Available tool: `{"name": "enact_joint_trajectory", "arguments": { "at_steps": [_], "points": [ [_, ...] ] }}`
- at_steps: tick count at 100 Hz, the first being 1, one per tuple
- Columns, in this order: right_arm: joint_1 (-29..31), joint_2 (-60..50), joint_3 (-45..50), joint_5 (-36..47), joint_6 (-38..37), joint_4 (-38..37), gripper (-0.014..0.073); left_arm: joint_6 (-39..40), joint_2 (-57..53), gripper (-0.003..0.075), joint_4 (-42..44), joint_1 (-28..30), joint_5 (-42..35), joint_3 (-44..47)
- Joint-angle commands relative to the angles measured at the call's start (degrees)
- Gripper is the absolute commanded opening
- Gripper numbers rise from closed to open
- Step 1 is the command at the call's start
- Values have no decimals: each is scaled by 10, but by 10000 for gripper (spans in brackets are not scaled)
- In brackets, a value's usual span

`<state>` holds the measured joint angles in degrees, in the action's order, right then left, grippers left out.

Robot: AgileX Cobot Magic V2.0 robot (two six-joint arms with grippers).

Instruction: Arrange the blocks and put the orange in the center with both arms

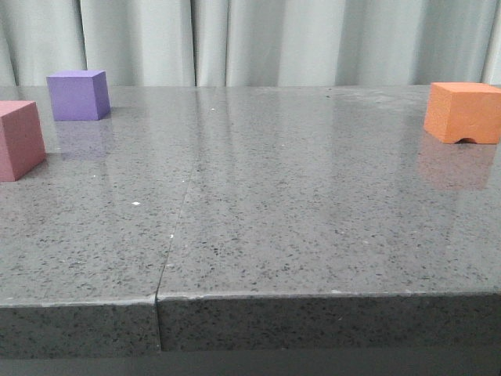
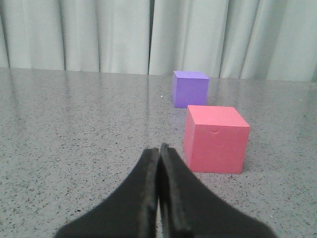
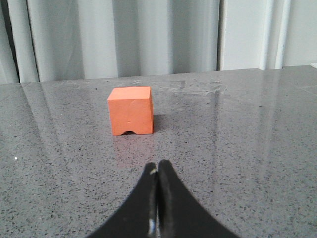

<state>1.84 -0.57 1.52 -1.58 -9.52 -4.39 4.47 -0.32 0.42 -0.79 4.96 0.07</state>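
The purple cube (image 1: pixel 77 95) stands at the far left of the table, with the pink-red cube (image 1: pixel 19 140) nearer at the left edge, partly cut off. The orange cube (image 1: pixel 463 112), arched notch in its bottom edge, stands at the far right. Neither arm shows in the front view. My left gripper (image 2: pixel 159 148) is shut and empty, a little short of the pink-red cube (image 2: pixel 216 139), with the purple cube (image 2: pixel 190 89) beyond it. My right gripper (image 3: pixel 158 166) is shut and empty, short of the orange cube (image 3: pixel 131 111), which stands apart from it.
The grey speckled stone tabletop (image 1: pixel 274 211) has a seam (image 1: pixel 174 235) running from its front edge toward the back. Pale curtains (image 1: pixel 258 39) hang behind the table's far edge.
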Motion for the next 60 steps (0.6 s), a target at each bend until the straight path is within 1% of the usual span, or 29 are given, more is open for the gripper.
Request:
{"name": "enact_joint_trajectory", "arguments": {
  "at_steps": [1, 60],
  "points": [
    [2, -13, -9, 44, 4, -6, -69, 0, -16, -20, -4, -1, -50, 22],
    [2, -13, -9, 51, 4, -6, -69, 0, -16, -20, -4, -1, -50, 22]
  ]
}}
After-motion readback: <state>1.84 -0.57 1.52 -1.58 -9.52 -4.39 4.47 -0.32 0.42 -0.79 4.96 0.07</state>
